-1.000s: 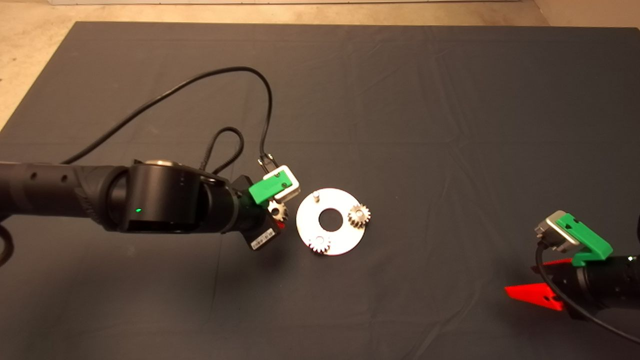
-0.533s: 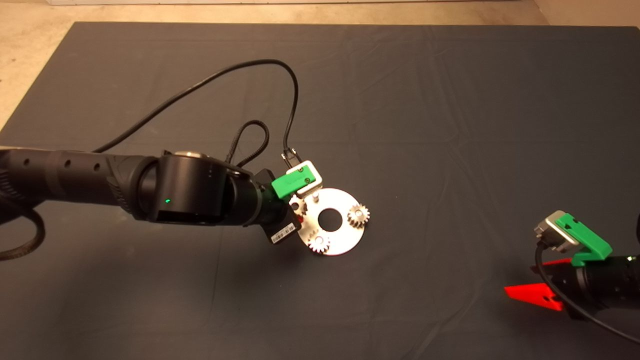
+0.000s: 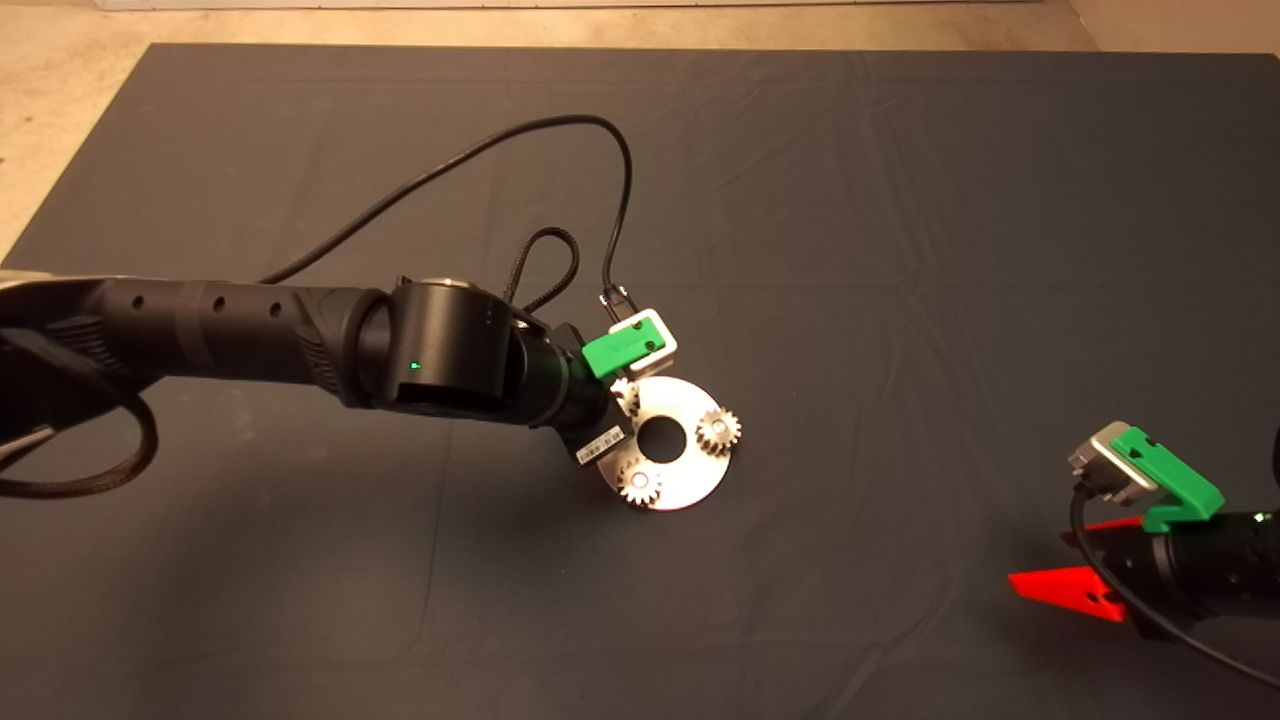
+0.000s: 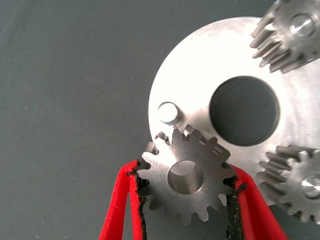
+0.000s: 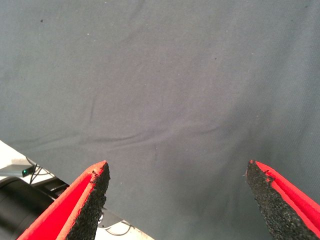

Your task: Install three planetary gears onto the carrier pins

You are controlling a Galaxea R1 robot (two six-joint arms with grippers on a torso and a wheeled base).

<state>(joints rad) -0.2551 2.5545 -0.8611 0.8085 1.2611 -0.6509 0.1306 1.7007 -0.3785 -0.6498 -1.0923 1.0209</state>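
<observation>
The round silver carrier plate [image 3: 676, 420] [image 4: 195, 65] lies mid-mat. Two planetary gears sit on carrier pins: one on the plate's right side [image 3: 717, 431] [image 4: 292, 31], one at its near edge [image 3: 640, 485] [image 4: 300, 182]. A third pin [image 4: 168, 112] stands bare near the plate's far left rim. My left gripper [image 4: 186, 192] is shut on the third gear [image 4: 186, 175] [image 3: 624, 392], held flat just above the plate's rim, its bore a little short of the bare pin. My right gripper [image 5: 175, 192] [image 3: 1080, 570] rests open at the mat's lower right, nothing between its fingers.
The left arm [image 3: 300, 340] reaches across the mat from the left, and its black cable [image 3: 560, 135] loops above the plate. The dark mat [image 3: 900, 250] is wrinkled. Bare floor [image 3: 60, 90] shows past the mat's far left corner.
The left arm has carried the gear rightward, from beside the plate's left edge to over its rim near the bare pin. The right arm has not moved.
</observation>
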